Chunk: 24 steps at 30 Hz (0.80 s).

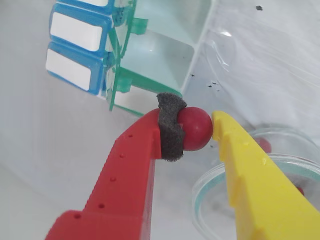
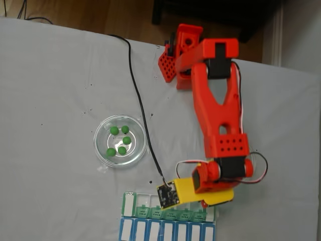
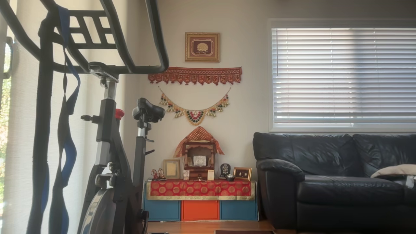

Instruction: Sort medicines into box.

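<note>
Reading the wrist view from left to right, the blue-framed row (image 1: 75, 42) of white lids sits at the far left, then the box (image 1: 165, 55) with its green lids swung up and open compartments showing, lying up and to the left of the fingertips. Below it the gripper (image 1: 200, 131) is clamped on a dark red ball (image 1: 194, 129): the red finger with its grey foam pad (image 1: 169, 131) presses from the left, the yellow finger (image 1: 240, 165) from the right, so the jaws are parted only by the ball's width. Further right, a clear glass dish (image 1: 270, 190) lies beneath the yellow finger, with more red balls partly hidden behind it. The nearest open compartment is just beyond the ball, so I judge the coming move to be a short carry forward and left before letting go. In the fixed view, five green balls (image 2: 119, 140) rest in another dish (image 2: 100, 131) well left of the arm, and the gripper hangs over the box's (image 2: 129, 203) right end.
</note>
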Motion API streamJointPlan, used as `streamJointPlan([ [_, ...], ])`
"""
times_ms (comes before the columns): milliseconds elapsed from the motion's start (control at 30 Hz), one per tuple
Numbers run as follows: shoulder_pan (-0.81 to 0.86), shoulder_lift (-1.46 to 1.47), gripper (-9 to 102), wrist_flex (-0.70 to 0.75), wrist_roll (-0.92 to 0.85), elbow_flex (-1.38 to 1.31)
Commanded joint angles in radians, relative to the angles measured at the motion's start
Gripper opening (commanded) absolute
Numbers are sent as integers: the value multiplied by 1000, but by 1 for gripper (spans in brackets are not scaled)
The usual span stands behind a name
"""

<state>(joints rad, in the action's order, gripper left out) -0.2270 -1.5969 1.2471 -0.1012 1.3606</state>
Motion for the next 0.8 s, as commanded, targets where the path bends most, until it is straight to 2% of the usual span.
streamJointPlan([
  [0, -3, 61, 1, 29, 8, -198],
  [233, 0, 250, 1, 109, 6, -420],
  [767, -3, 311, 1, 120, 29, -534],
])
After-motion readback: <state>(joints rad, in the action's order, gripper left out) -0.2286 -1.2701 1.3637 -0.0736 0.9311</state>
